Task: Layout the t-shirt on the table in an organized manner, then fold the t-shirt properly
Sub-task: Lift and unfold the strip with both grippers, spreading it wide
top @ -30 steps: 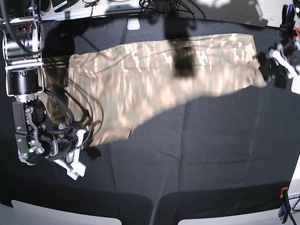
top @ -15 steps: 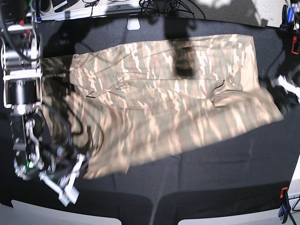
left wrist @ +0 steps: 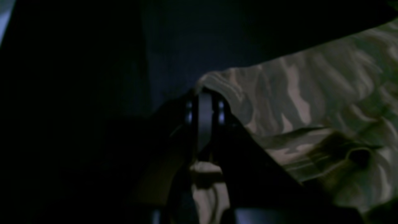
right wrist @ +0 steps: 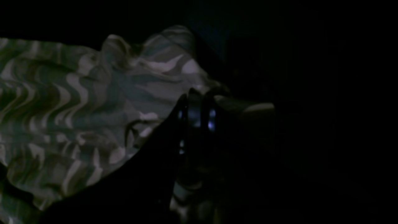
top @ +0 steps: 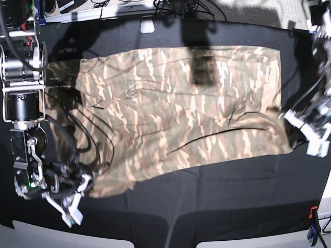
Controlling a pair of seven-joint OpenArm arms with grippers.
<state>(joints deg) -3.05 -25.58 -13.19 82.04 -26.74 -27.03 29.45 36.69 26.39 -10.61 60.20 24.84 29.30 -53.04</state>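
T-shirt point(top: 176, 113) now lower, flatter.

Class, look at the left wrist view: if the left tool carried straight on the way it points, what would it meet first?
The left tool, shut on the t-shirt at its edge, points past that edge. Beyond lies only the dark table, probably met first, though depth is unclear.
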